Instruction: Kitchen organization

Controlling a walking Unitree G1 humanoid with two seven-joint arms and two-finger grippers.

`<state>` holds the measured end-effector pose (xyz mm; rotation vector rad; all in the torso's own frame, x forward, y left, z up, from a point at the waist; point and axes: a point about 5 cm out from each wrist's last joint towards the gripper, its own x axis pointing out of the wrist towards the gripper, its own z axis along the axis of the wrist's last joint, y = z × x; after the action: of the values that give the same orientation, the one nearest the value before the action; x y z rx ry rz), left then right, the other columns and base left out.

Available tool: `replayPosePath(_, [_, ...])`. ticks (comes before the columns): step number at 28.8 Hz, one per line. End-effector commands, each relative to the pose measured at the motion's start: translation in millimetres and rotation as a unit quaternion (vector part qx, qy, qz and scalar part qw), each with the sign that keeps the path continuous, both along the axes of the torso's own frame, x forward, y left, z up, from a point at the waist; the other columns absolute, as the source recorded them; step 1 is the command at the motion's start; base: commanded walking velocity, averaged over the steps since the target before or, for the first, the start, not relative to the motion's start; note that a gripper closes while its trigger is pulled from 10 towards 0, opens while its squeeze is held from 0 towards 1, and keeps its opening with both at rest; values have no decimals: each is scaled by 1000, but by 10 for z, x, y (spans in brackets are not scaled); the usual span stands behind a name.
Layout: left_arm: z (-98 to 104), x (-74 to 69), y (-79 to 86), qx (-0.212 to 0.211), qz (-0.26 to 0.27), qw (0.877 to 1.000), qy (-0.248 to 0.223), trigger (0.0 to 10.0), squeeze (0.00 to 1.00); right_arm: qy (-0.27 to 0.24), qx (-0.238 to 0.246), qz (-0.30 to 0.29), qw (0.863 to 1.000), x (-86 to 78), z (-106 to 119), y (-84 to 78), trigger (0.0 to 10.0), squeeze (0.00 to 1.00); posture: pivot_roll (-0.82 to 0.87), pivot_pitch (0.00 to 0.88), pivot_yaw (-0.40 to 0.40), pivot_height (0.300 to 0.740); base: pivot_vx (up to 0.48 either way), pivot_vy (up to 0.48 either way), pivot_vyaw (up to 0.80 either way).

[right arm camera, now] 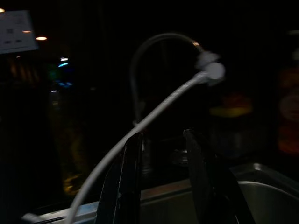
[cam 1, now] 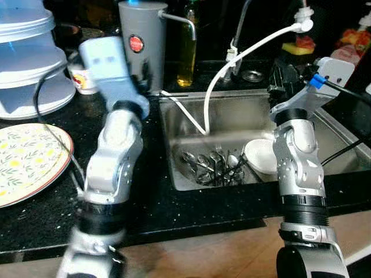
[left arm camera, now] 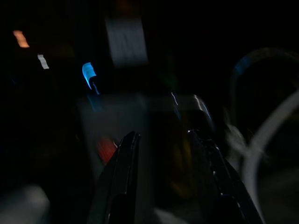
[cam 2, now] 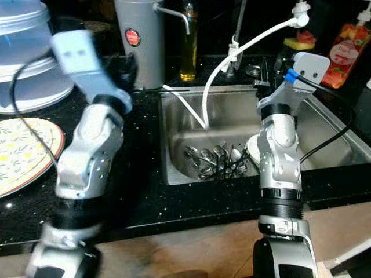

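Cutlery lies heaped at the bottom of the steel sink, spoons tangled together, with a white bowl just beside the pile. That reads to me as the job in hand: the sink wants clearing, and nothing has been lifted yet.

I have both arms raised over the black counter. My left gripper points toward the grey canister with the red badge and the oil bottle behind the sink's left corner; its fingers stand parted with nothing between them, though the wrist view is dark and smeared. My right gripper hangs above the sink's right side, facing the tap and the white hose that droops from the back wall into the basin. Its fingers are likewise apart and empty.

The hose worries me — it crosses the path down to the spoons and could snag a finger. A patterned plate sits on the counter well to the left, in front of a stack of pale plastic tubs — a likely place to set things down, I judge.
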<state>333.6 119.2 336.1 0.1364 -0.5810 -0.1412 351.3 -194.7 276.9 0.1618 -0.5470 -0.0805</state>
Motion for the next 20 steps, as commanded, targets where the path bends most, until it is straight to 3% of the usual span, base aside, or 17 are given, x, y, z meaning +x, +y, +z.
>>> replayPosePath(1, [3, 77, 49, 48, -4, 999, 10, 10000, 0, -6, -1, -1, 1000, 0, 23, -16, 10000, 0, 188, 0, -8, 740, 0, 0, 0])
replayPosePath(2, [20, 117, 94, 62, -4, 998, 22, 10000, 0, -6, -1, -1, 1000, -2, 21, -21, 10000, 0, 188, 0, -8, 740, 0, 0, 0])
replayPosePath(3, [57, 174, 222, 100, -19, 993, 67, 10000, 0, -4, -3, -5, 1000, -10, 8, -43, 10000, 0, 188, 0, -6, 740, 0, 0, 0])
replayPosePath(5, [65, 179, 247, 108, -24, 991, 75, 10000, 0, -4, -3, -6, 1000, -12, 5, -48, 10000, 0, 188, 0, -6, 740, 0, 0, 0])
replayPosePath(6, [57, 158, 335, 161, -16, 983, 84, 10000, 0, -2, -3, -9, 1000, -22, -6, -67, 10000, 0, 181, 0, -6, 740, 0, 0, 0])
replayPosePath(8, [-21, 100, 429, 219, -17, 971, 97, 10000, 0, 1, -5, -9, 1000, -25, -19, -73, 10000, 0, 185, 0, -8, 740, 0, 0, 0])
replayPosePath(9, [-89, 60, 483, 240, -24, 963, 116, 10000, 0, 3, -6, -9, 1000, -25, -28, -70, 10000, 0, 184, 0, -9, 740, 0, 0, 0])
replayPosePath(11, [-111, 50, 501, 252, -28, 960, 119, 10000, 0, 4, -8, -8, 1000, -23, -32, -68, 10000, 0, 184, 0, -9, 740, 0, 0, 0])
replayPosePath(13, [-195, 23, 602, 298, -19, 946, 130, 10000, 0, 8, -13, -4, 1000, -14, -45, -49, 10000, 0, 184, 0, -9, 740, 0, 0, 0])
replayPosePath(15, [-240, -11, 678, 312, -16, 940, 138, 10000, 0, 13, -18, 3, 1000, -9, -61, -31, 10000, 0, 187, 0, -19, 740, 0, 0, 0])
replayPosePath(20, [-281, -44, 718, 301, -18, 942, 148, 10000, 0, 19, -23, 11, 999, -5, -93, 0, 10000, 0, 189, 0, -19, 740, 0, 0, 0])
